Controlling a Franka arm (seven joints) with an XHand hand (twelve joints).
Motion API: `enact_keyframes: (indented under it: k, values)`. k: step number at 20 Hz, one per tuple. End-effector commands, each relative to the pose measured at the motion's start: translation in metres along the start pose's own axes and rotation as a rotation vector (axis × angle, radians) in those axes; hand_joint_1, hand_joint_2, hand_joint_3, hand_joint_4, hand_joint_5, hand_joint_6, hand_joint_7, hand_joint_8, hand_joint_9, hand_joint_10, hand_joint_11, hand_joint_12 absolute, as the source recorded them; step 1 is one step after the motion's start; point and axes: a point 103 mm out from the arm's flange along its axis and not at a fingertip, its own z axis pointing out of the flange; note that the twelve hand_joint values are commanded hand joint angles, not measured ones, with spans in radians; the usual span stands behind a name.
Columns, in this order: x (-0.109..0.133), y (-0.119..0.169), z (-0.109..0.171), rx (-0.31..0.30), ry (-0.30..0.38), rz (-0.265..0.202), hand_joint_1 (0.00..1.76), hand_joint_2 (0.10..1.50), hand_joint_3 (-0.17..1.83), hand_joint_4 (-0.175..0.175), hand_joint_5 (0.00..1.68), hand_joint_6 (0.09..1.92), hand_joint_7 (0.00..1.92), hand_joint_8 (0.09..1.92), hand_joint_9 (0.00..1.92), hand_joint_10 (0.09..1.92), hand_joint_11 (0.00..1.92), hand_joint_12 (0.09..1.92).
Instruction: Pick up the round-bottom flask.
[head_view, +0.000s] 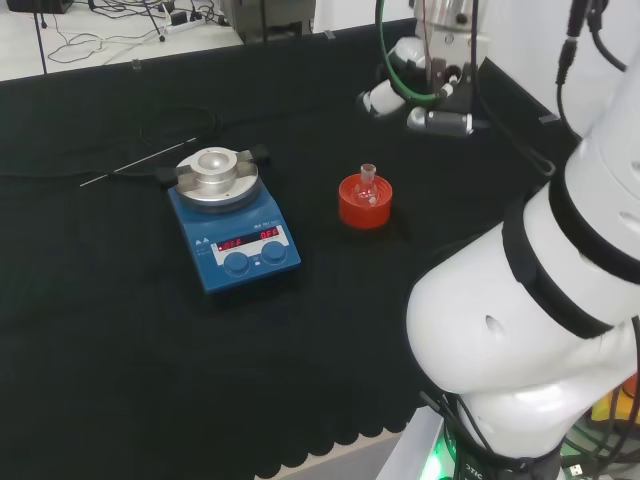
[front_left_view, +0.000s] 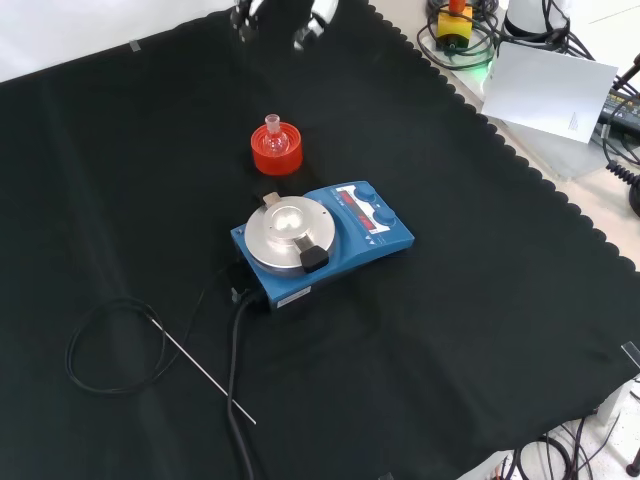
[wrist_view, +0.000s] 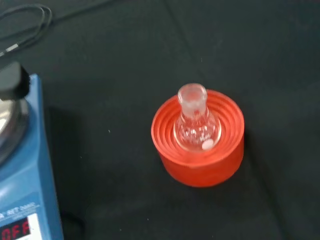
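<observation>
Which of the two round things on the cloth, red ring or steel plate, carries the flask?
The red ribbed stand: the round-bottom flask sits upright in it. The hotplate top is bare.

Flask upright on red stand

In the front view the hand is being cut off by the top edge; whether its fingers are curled cannot be told. In the wrist view the blue stirrer plate is being cropped at the picture's edge. The lower part of the round-bottom flask is being hidden inside the red ribbed stand. A small white object inside the flask is too small to be identified.
</observation>
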Motion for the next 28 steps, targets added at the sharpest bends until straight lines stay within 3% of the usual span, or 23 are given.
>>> enact_keyframes:
  k: [1, 15, 28]
  values:
    - [-0.011, 0.029, 0.051, -0.014, 0.036, 0.008, 0.73, 0.79, 0.47, -0.007, 0.51, 0.12, 0.17, 0.61, 0.34, 0.67, 0.0, 1.39]
    - [-0.009, 0.033, 0.095, -0.002, 0.031, 0.007, 0.84, 0.64, 0.55, -0.008, 0.56, 0.1, 0.2, 0.63, 0.39, 0.68, 0.0, 1.41]
    - [-0.015, 0.04, 0.11, 0.004, 0.013, 0.038, 0.87, 0.61, 0.55, -0.005, 0.58, 0.11, 0.21, 0.63, 0.39, 0.67, 0.0, 1.41]
